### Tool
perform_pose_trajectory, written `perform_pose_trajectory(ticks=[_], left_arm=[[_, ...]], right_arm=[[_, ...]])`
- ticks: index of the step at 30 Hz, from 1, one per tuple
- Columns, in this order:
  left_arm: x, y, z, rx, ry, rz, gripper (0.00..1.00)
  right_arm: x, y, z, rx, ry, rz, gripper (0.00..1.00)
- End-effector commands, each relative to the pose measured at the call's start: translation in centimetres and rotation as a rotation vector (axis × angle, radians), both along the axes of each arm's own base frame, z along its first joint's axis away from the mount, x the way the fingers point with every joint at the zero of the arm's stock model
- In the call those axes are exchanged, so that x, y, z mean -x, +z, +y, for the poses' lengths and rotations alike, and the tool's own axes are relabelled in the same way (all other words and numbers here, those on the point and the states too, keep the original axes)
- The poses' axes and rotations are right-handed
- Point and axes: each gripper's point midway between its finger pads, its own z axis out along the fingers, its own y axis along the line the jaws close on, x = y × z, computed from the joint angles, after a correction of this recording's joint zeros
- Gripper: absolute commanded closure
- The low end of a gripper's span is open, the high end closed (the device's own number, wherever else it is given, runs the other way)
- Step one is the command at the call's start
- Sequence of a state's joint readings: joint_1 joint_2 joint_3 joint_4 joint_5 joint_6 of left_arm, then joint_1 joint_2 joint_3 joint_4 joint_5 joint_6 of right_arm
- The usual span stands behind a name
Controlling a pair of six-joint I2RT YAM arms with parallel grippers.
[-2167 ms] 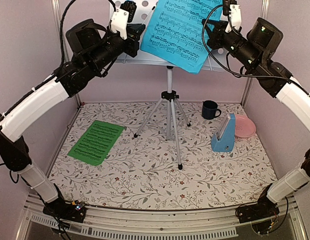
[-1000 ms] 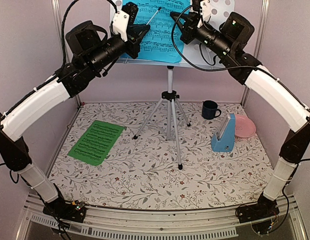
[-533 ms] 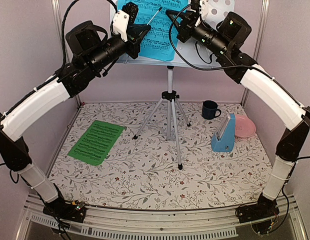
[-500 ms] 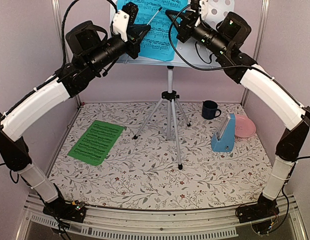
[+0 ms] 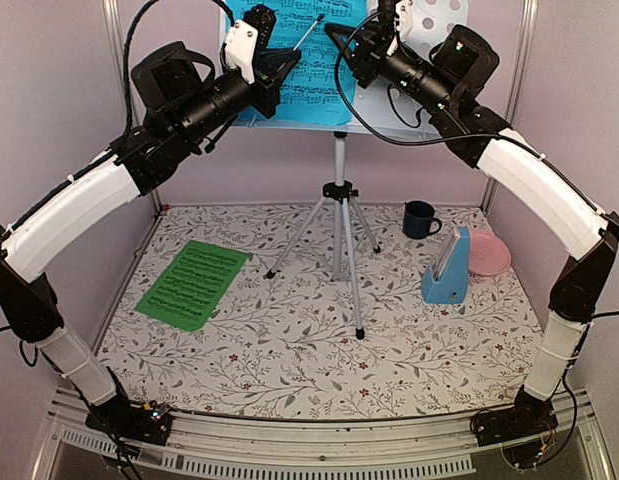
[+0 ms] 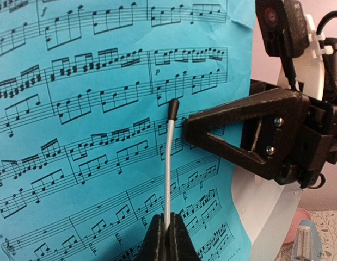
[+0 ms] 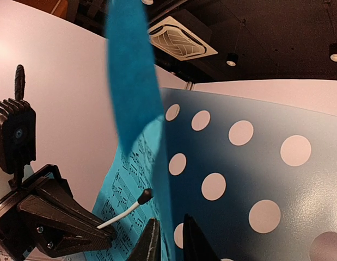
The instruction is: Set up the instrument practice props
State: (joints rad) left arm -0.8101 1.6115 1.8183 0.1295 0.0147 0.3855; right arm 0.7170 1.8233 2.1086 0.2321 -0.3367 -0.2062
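Observation:
The pale perforated music stand (image 5: 441, 14) stands on its silver tripod (image 5: 339, 230) at the back. The blue music sheet (image 5: 324, 80) lies against its desk. My left gripper (image 5: 287, 62) is shut on a thin white rod with a black tip (image 6: 167, 152) that lies across the blue sheet (image 6: 75, 109). My right gripper (image 5: 341, 40) is opening at that sheet's right edge (image 7: 130, 87), in front of the stand's holes (image 7: 255, 179). The green music sheet (image 5: 192, 284) lies flat at the left. The blue pyramid metronome (image 5: 447, 267) stands at the right.
A dark blue mug (image 5: 419, 218) stands behind the metronome and a pink plate (image 5: 489, 252) lies beside it at the right wall. The tripod legs spread over the middle back of the floral mat (image 5: 319, 350). Both arms reach high, up to the stand's desk.
My right gripper has carried the blue sheet leftward across the stand and turned it more upright. My left gripper still holds the rod in the same place.

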Motion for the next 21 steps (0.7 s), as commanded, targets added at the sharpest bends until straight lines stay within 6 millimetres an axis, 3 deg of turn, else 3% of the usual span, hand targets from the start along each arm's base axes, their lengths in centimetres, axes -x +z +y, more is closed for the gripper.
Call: perform_pose_trajectory(ticks=[1,9,21], left_arm=[[0.1,0.3,-0.3,0.024,-0.028,-0.010,1.00],[0.3,0.5,-0.1,0.029,-0.023,-0.009,1.00],[0.2,0.6,0.0,0.031,-0.019,-0.012,1.00]], right_arm=[[-0.8,-1.3,1.0,0.023,0.024,0.028,0.79],[-0.7,-1.3,0.7,0.019,0.015,0.045,0.61],[-1.2,-2.9,-0.8,0.030,-0.073,0.075,0.45]])
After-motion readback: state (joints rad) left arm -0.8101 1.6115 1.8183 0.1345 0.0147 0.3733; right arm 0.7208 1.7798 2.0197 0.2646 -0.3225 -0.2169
